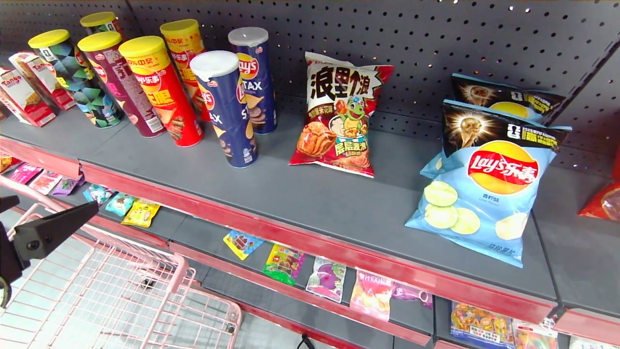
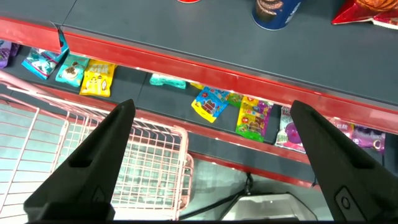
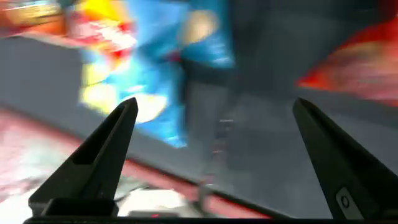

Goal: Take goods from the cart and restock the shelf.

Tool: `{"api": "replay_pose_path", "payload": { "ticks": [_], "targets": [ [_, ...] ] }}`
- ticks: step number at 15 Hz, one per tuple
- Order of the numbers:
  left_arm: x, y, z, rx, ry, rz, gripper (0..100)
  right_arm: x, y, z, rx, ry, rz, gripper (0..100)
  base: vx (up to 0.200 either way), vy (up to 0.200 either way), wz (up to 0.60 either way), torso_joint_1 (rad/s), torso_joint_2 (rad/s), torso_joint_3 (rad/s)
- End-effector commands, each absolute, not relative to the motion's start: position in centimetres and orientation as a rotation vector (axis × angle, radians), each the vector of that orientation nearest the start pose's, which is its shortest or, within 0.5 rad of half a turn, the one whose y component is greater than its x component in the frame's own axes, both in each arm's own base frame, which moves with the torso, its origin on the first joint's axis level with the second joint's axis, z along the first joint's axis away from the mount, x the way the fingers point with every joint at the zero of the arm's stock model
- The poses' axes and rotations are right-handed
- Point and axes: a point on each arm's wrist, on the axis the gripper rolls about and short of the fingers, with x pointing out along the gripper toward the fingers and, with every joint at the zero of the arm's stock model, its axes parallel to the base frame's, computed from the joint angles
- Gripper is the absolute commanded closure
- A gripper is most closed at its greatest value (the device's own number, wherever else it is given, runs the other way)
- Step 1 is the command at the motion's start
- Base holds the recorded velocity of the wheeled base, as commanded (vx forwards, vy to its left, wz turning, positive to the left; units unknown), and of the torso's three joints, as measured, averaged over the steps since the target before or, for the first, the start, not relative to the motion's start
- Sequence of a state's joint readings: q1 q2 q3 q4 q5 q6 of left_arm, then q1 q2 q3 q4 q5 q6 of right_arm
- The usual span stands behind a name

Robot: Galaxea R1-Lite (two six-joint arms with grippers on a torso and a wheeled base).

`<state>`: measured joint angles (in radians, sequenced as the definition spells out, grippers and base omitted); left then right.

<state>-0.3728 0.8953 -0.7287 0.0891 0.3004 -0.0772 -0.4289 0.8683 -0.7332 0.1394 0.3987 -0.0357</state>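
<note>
Cart (image 1: 184, 264), pink wire, is seen below and in front of shelf (image 1: 315, 198). L gripper (image 2: 212, 104) is held above cart's rim, facing shelf's red front edge, fingers apart, nothing gripped. R gripper (image 3: 216, 102) is held just off shelf front, fingers apart, empty, pointed beside blue chip bag (image 1: 484, 194). On shelf: blue bag at right, red snack bag (image 1: 339, 121) mid, chip cans (image 1: 227, 106) at left.
</note>
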Motion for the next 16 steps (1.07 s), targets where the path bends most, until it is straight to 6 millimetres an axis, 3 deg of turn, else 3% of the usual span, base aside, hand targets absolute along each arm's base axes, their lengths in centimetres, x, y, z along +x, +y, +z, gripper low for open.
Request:
{"api": "replay_pose_path", "payload": {
  "ticks": [1, 4, 5, 11, 14, 16],
  "targets": [
    [9.1, -2.9, 25.3, 0.007, 0.246, -0.062, 0, 9.7, -2.4, 25.2, 0.066, 0.302, -0.14, 0, 0.0, 0.0, 0.0, 0.0, 0.0, 0.0],
    [9.1, -2.9, 25.3, 0.006, 0.247, -0.063, 0, 9.6, -1.1, 25.3, 0.101, 0.329, -0.131, 0, 0.0, 0.0, 0.0, 0.0, 0.0, 0.0],
    [9.1, -2.9, 25.3, 0.006, 0.246, -0.063, 0, 9.0, -0.2, 25.4, 0.195, 0.425, -0.059, 0, 0.0, 0.0, 0.0, 0.0, 0.0, 0.0],
    [9.2, -2.9, 25.4, 0.002, 0.247, -0.078, 0, 7.8, 1.8, 25.4, 0.367, 0.563, 0.113, 0, 0.0, 0.0, 0.0, 0.0, 0.0, 0.0],
    [9.4, -3.0, 25.4, 0.006, 0.252, -0.089, 0, 8.2, 3.0, 24.7, 0.4, 0.632, 0.197, 0, 0.0, 0.0, 0.0, 0.0, 0.0, 0.0],
    [9.6, -3.1, 25.2, 0.008, 0.264, -0.089, 0, 9.4, 3.8, 24.3, 0.399, 0.664, 0.237, 0, 0.0, 0.0, 0.0, 0.0, 0.0, 0.0]
  ]
}}
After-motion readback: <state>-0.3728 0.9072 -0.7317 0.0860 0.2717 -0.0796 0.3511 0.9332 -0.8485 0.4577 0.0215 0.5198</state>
